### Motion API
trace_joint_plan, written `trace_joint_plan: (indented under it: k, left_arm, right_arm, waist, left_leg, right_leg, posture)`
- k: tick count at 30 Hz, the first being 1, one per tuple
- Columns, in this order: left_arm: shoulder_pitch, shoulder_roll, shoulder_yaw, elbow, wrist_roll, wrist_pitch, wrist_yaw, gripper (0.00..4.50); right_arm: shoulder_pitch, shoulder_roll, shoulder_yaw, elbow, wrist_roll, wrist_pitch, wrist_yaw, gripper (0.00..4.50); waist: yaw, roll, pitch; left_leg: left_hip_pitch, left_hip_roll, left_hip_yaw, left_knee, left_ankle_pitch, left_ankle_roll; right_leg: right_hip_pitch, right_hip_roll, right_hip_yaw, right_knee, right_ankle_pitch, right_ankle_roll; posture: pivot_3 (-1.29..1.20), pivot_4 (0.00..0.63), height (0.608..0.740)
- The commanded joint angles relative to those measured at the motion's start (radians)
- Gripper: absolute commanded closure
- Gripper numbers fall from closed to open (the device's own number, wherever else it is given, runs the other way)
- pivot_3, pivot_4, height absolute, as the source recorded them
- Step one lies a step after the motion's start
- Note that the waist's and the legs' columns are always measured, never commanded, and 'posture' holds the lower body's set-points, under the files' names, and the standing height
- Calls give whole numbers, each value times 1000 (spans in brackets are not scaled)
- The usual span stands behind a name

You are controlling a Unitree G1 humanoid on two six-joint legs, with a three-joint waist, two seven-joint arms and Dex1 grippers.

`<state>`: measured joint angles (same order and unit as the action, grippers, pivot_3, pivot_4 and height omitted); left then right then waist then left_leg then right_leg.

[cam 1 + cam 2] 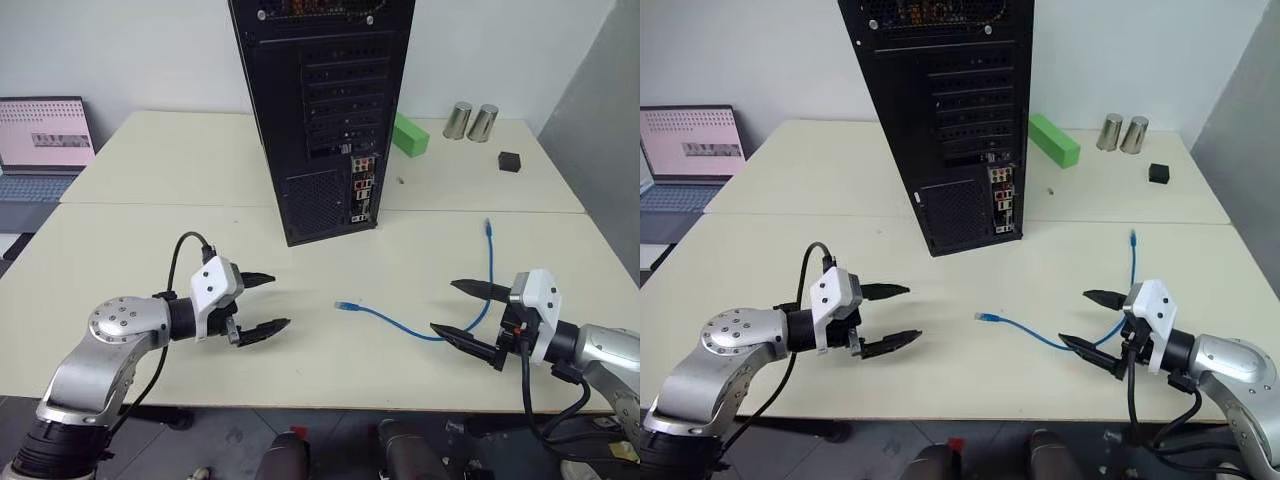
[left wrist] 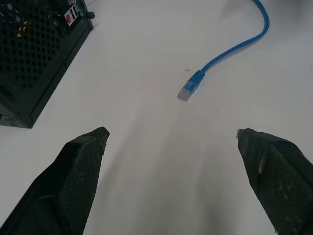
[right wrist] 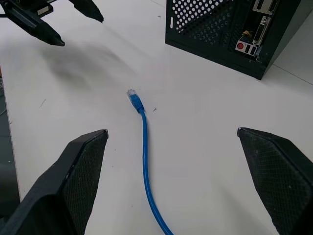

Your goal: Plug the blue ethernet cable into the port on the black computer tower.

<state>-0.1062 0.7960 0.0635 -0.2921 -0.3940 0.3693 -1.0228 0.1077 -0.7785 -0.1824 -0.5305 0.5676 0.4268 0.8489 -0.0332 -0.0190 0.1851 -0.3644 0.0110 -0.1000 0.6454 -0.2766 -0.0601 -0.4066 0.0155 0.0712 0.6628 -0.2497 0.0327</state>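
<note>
**Cable loose on the table, both claws spread wide**

The blue ethernet cable [image 1: 440, 325] lies flat on the pale table [image 1: 150, 250], held by nothing. One clear plug [image 1: 347, 304] rests near the middle of the table, in front of the black computer tower [image 1: 320, 110] and apart from it. From there the cord curves toward the robot's right, then bends away to its other plug [image 1: 488, 228] farther back.

The tower stands upright at the seam between two tabletops, its perforated rear panel facing the robot. The strip of coloured connectors holding the port [image 1: 362, 190] runs down the panel's lower right edge; which socket is the port I cannot tell.

The left gripper [image 1: 262, 305] hovers above the table on the left of the near plug, fingers spread wide and empty. The right gripper [image 1: 462, 311] hovers beside the cable's curve, also wide open, touching nothing.

Farther back sit a green block [image 1: 410, 134], two metal cups [image 1: 470, 121], a small black cube [image 1: 509, 161] and, at far left, a laptop [image 1: 42, 140].
</note>
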Motion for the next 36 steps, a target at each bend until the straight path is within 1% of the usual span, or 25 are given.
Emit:
trace_joint_plan:
  k: [1,10,13,15,18,20,24,29,34,36]
  left_arm:
    - [5,2,11,-30,-16,-17,-11,0]
    - [9,-8,-11,-43,3,-22,-6,0]
    - [14,10,-43,-29,55,-27,3,0]
    - [12,11,-56,-2,79,-65,-9,0]
    - [-9,-1,-68,31,97,-98,-16,0]
    - [-18,-5,-74,41,101,-104,-17,0]
    - [-46,-20,-102,65,120,-169,-37,0]
    - [-55,-21,-119,71,133,-191,-47,0]
    - [-55,-24,-124,77,142,-204,-43,0]
    - [-52,-26,-127,83,146,-213,-41,0]
  right_arm:
    - [-4,-13,-29,-26,6,-6,10,11]
    - [-27,-19,1,-29,2,3,20,11]
    - [-48,-9,36,-37,-4,20,4,11]
    - [-83,0,90,-27,-27,39,-9,11]
    - [-169,44,200,16,-85,51,-34,11]
    - [-191,55,222,31,-100,54,-39,11]
    - [-314,153,396,178,-236,-11,-43,11]
    - [-387,210,485,314,-343,-98,-20,11]
    - [-417,249,504,397,-386,-146,-14,11]
    - [-425,264,508,419,-401,-156,-14,374]
  waist:
    - [0,0,0]
    - [1,0,0]
    - [0,0,0]
    - [-1,0,0]
    - [-3,0,0]
    - [-1,0,0]
    - [0,-1,0]
    - [0,0,1]
    - [0,0,1]
    - [0,0,1]
  left_leg:
    - [0,0,0,0,0,0]
    - [0,0,0,0,0,0]
    - [0,0,0,0,0,0]
    - [0,0,0,0,0,0]
    - [1,1,0,0,0,0]
    - [0,1,0,0,0,0]
    - [-1,0,0,0,0,0]
    - [-1,0,0,0,0,0]
    - [-1,0,0,0,0,0]
    - [-1,0,0,0,0,0]
  right_leg:
    - [0,0,0,0,0,0]
    - [0,0,0,0,0,0]
    - [0,0,0,0,0,0]
    - [0,0,0,0,0,0]
    - [0,1,0,0,0,0]
    - [0,1,0,0,0,0]
    - [-1,0,0,0,0,0]
    - [-1,0,0,0,0,0]
    - [-1,0,0,1,0,0]
    - [-1,0,0,1,0,0]
  posture:
    - [0,150,740]
    - [0,150,740]
    - [0,150,740]
    - [0,150,740]
    - [0,150,740]
    - [0,150,740]
    - [0,150,740]
    - [0,150,740]
    - [0,150,740]
    - [0,150,740]
